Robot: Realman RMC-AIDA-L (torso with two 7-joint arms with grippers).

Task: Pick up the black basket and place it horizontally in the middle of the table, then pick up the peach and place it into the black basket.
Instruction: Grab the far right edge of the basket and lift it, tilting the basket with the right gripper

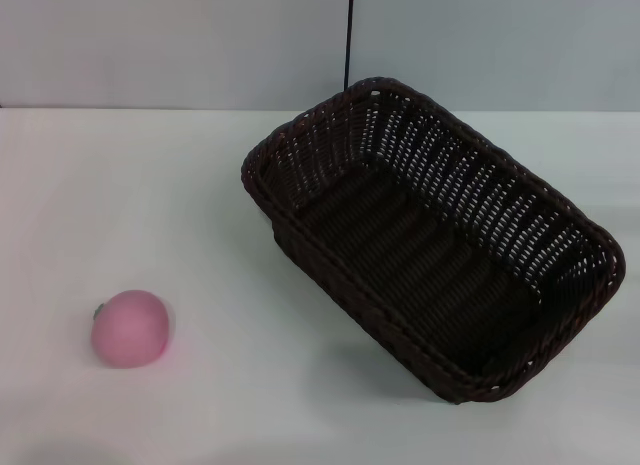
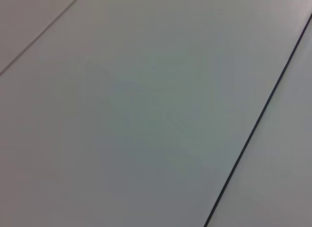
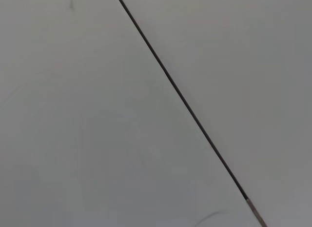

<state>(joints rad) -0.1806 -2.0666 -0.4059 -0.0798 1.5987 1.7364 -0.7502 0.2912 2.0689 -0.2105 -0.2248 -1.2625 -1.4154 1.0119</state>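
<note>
White table (image 1: 150, 185) is seen filling the head view, backed by a pale grey wall (image 1: 170, 45) with a thin dark vertical seam (image 1: 349, 35) at about 12 o'clock. Basket (image 1: 430, 235) is set on the table at roughly 3 o'clock from centre, upright, opening up, empty, long axis turned diagonally from 11 to 5 o'clock. Peach (image 1: 130, 328) is placed at about 8 o'clock on the table, well apart from the basket, with a small dark mark at its 9 o'clock edge. Neither gripper is seen in any view, so finger state cannot be told for left or right. Only grey panel (image 2: 146, 114) crossed by a dark line (image 2: 258, 119) is shown in the left wrist view; another grey panel (image 3: 73, 114) with a dark line (image 3: 185, 102) is shown in the right wrist view.
</note>
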